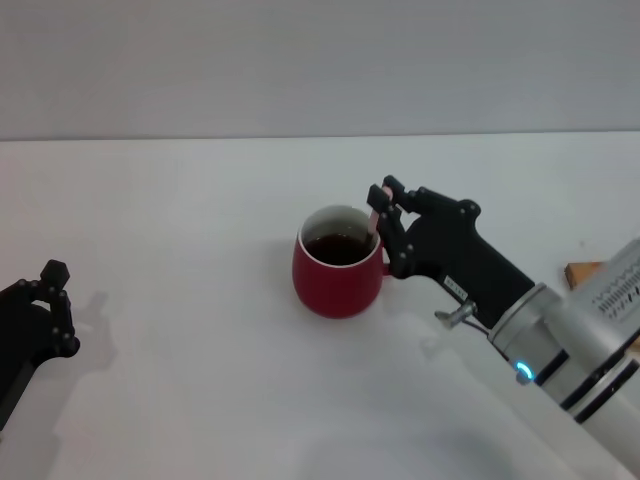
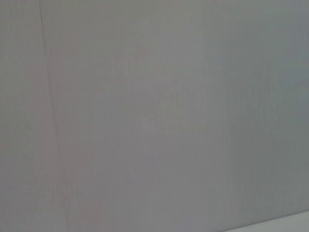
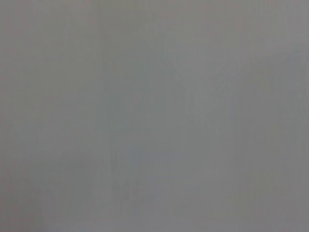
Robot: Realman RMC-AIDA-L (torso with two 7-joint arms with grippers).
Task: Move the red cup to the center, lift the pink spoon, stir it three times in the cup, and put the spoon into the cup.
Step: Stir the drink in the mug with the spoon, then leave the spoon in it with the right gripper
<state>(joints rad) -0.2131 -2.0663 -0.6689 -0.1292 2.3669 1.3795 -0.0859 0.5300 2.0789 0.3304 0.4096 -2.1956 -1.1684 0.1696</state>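
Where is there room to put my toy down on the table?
Bare table lies between the red cup and the left gripper. It is crowded where the right gripper holds the pink spoon in the cup.

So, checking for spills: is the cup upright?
Upright: the red cup stands on its base, rim level, dark liquid inside.

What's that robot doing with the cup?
The right gripper is holding the pink spoon upright, with its lower end dipped into the red cup in the middle of the white table. Something dark is inside the cup. The left gripper is parked off to the side, holding nothing.
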